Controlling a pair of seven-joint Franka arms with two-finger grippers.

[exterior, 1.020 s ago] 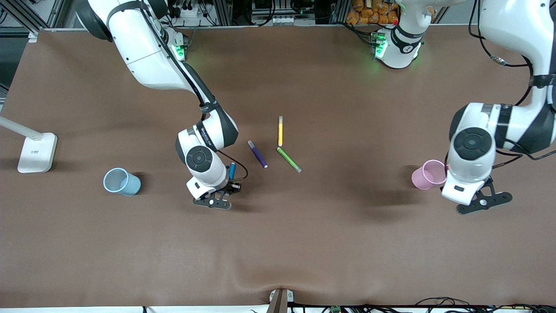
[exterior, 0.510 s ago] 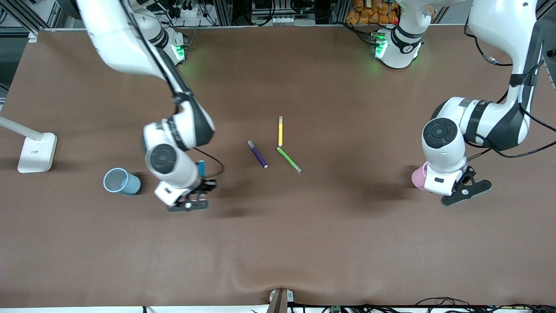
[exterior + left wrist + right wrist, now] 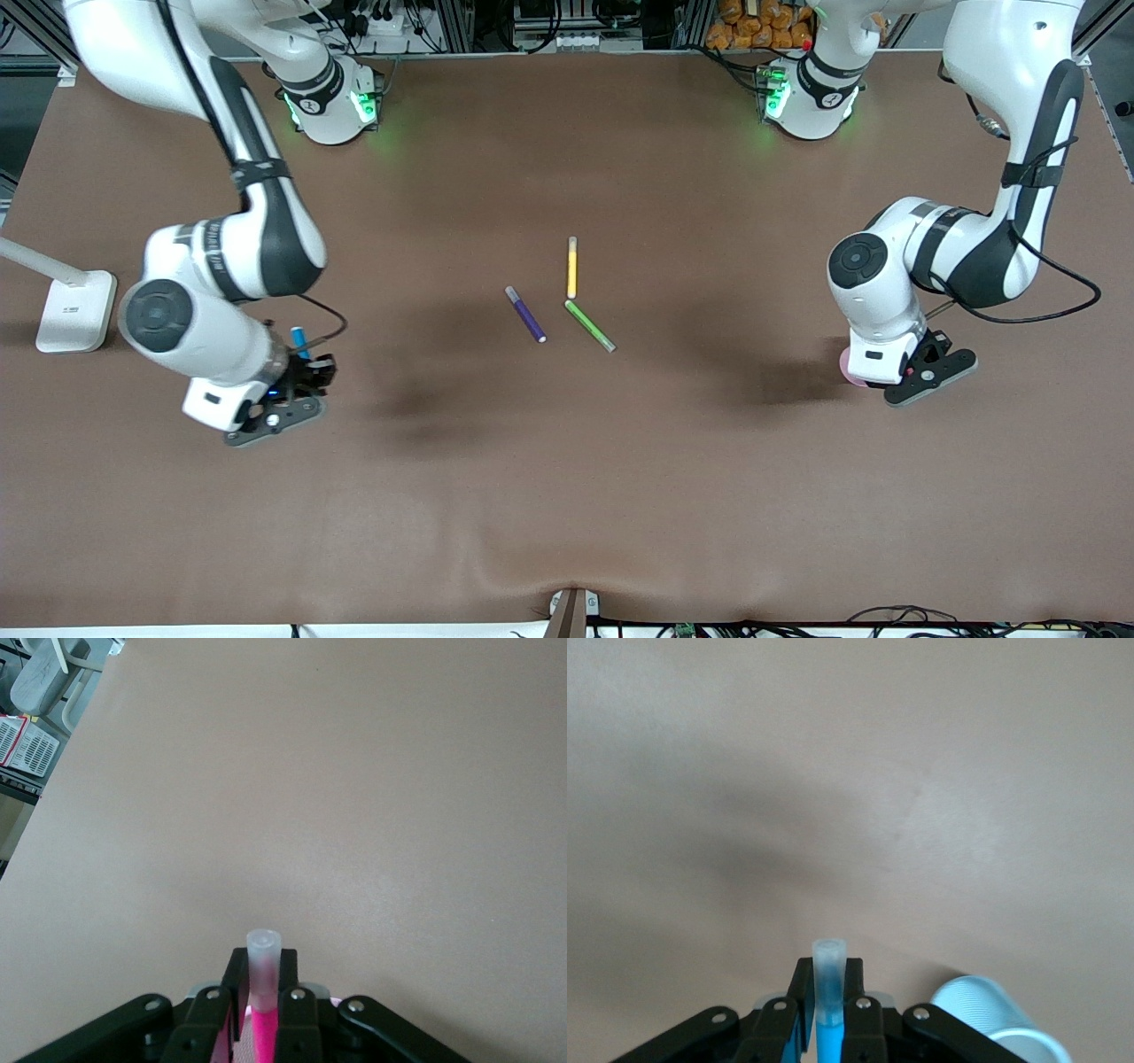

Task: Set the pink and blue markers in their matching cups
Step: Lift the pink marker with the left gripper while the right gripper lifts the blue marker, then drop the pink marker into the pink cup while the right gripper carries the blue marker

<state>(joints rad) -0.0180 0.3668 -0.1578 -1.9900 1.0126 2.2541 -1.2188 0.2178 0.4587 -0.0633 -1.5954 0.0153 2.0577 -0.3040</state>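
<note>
Right gripper [image 3: 297, 377]: lower left of the front view, up over the table [image 3: 567, 496] at the right arm's end. Its fingers [image 3: 799, 1003] are clamped on the blue marker.
Blue marker [image 3: 299, 341]: held level between those fingers; in the right wrist view [image 3: 827, 992] its pale end pokes up past the fingertips.
Blue cup [image 3: 992, 1019]: only seen in the right wrist view, at the frame's lower right corner, just beside the gripper. In the front view the right arm covers it.
Left gripper [image 3: 921, 368]: right side of the front view, over the pink cup. Its fingers [image 3: 235, 997] are closed tight on the pink marker.
Pink marker [image 3: 262, 992]: gripped at a slant, pale end up, magenta body running down between the fingers at the bottom centre of the left wrist view. In the front view the left arm hides it.
Pink cup [image 3: 849, 367]: just a pink sliver showing under the left arm's wrist in the front view, at the left arm's end of the table.
Purple marker [image 3: 525, 314]: lying flat near the middle of the front view.
Yellow marker [image 3: 572, 267]: lying flat just beside the purple one, farther from the camera than the green one.
Green marker [image 3: 590, 325]: lying slanted, its upper end near the yellow marker's lower end.
Lamp base [image 3: 75, 310]: white, at the left edge of the front view.
</note>
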